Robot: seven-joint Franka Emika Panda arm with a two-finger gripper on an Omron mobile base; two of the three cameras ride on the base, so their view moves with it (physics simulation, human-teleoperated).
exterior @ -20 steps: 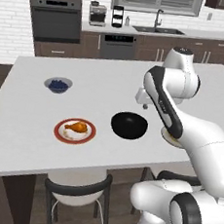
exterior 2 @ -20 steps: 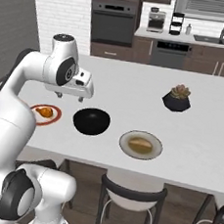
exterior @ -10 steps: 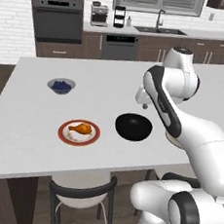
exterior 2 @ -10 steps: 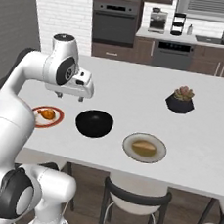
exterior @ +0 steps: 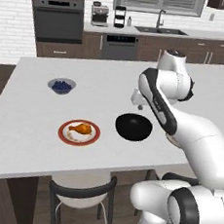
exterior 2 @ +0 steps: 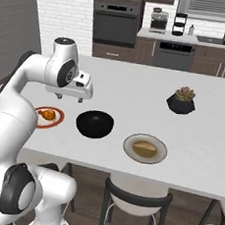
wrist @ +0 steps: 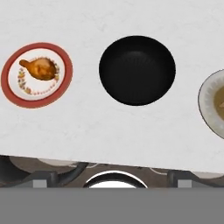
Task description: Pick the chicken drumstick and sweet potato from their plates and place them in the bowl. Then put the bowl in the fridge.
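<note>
The golden drumstick lies on the white plate with the red rim. Right of it stands the glossy black bowl, with nothing in it. The tan sweet potato rests on the pale grey plate, right of the bowl. My gripper hangs above the counter just behind the bowl, pointing down, open and holding nothing. The fridge is out of view.
A small blue-grey bowl of blueberries sits at the far left of the white island. A dark pot with a succulent stands at the far right. Stools are tucked under the near edge. A black wall oven is behind.
The whole scene slid slightly between the oldest frames and half a second ago, so the camera moved. Since then nothing on the island has shifted. Arm and gripper have moved slightly.
</note>
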